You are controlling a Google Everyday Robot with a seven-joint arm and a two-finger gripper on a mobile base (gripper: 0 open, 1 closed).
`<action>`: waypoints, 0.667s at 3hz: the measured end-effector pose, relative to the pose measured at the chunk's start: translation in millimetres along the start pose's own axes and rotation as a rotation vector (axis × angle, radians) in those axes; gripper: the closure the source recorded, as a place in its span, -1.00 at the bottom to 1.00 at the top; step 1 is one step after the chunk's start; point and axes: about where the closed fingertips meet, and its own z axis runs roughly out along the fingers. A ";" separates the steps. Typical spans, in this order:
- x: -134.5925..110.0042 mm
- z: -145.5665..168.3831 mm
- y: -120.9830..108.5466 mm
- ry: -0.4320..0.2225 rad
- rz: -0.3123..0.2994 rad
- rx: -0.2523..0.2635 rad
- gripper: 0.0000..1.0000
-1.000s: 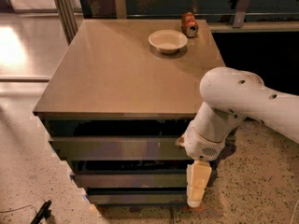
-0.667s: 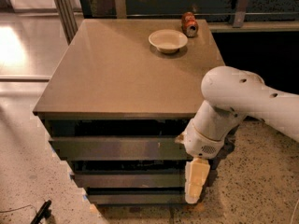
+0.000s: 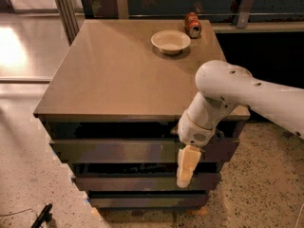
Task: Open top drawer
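1. three dark drawers: one top drawer (image 3: 123,150), one middle drawer (image 3: 128,182), one bottom drawer (image 3: 142,201).
2. one bowl (image 3: 171,41) on the one counter (image 3: 109,75).
3. one can (image 3: 193,24).
4. one tool (image 3: 186,167), hanging before the drawer fronts, right of centre.

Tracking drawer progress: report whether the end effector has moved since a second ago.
Yes. The end effector moved toward the drawers and edged left: its tip, earlier near the lowest drawer front, now ends at the middle one, below the top drawer.
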 end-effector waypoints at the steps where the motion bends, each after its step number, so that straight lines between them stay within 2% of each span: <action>1: 3.0 15.3 -1.6 0.008 -0.003 -0.041 -1.00; 2: 3.0 15.3 -1.6 0.008 -0.003 -0.041 -1.00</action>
